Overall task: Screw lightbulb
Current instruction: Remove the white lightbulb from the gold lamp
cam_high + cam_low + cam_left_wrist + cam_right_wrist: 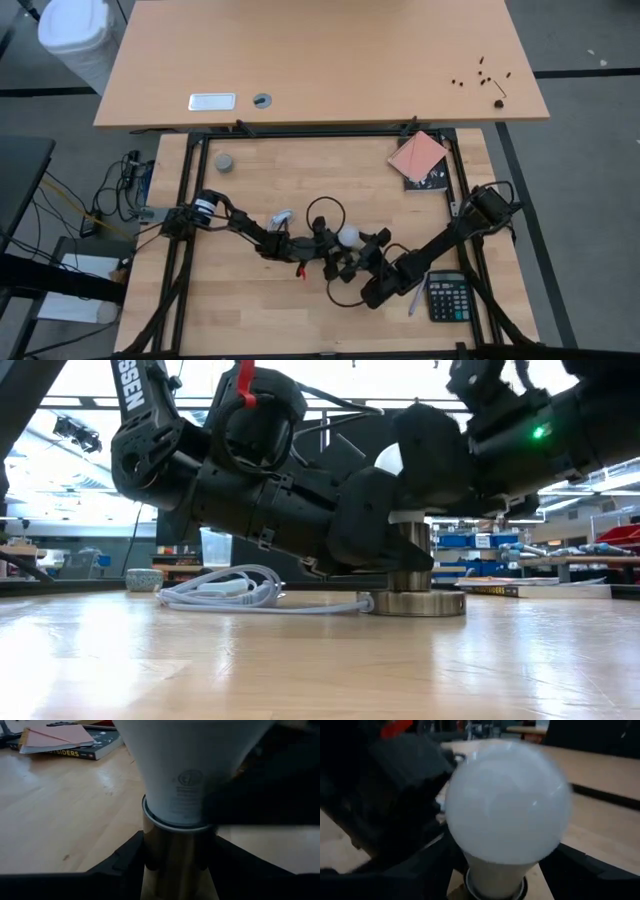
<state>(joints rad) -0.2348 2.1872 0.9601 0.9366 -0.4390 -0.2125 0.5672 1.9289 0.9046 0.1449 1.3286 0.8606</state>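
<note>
At the far left of the wooden table we note a small grey puck, well apart from the work. Nearer the middle, a coiled white cable lies on the boards and runs to a flat metallic socket base.

The left gripper reaches in low from the left, its fingers set either side of the socket's silvery collar; the jaws appear clamped on that collar.

The lightbulb stands upright in the socket at the table's centre, its white neck seated in the collar.

The right gripper comes in from the right, its dark fingers flanking the bulb's neck just below the globe. We cannot tell whether these jaws press on the bulb or stand just clear of it.

Further right lie a calculator at the near edge and a book under a pink sheet at the far side.
</note>
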